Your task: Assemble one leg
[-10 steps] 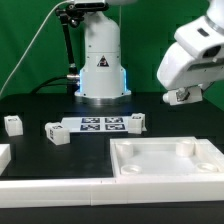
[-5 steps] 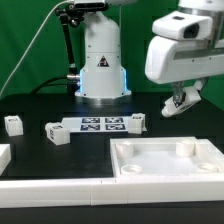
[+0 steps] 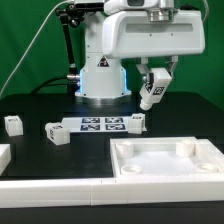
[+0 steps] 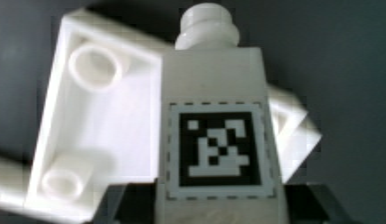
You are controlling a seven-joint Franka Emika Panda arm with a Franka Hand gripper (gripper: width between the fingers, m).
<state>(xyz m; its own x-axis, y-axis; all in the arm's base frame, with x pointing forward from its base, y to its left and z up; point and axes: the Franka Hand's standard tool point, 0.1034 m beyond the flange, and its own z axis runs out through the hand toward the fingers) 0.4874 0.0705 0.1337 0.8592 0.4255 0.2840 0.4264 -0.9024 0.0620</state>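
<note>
My gripper [image 3: 153,88] is shut on a white leg [image 3: 152,93] and holds it tilted in the air, above the black table behind the tabletop. In the wrist view the leg [image 4: 215,110] fills the middle, with its black-and-white tag facing the camera and a rounded peg at its far end; my gripper [image 4: 215,205] clamps its near end between dark fingers [image 4: 128,205]. The large white tabletop [image 3: 165,160] with raised rim and corner sockets lies at the front of the exterior view's right; it also shows behind the leg in the wrist view [image 4: 92,110].
The marker board [image 3: 98,125] lies in front of the robot base [image 3: 103,70]. Three more white legs lie nearby: one [image 3: 13,124] at the far left, one [image 3: 56,133] left of the marker board, one [image 3: 137,121] at its right end. A white rail [image 3: 50,186] runs along the front.
The arm has swung from the exterior view's right edge toward the middle, carrying the leg with it. The leg now hangs tilted nearer the robot base.
</note>
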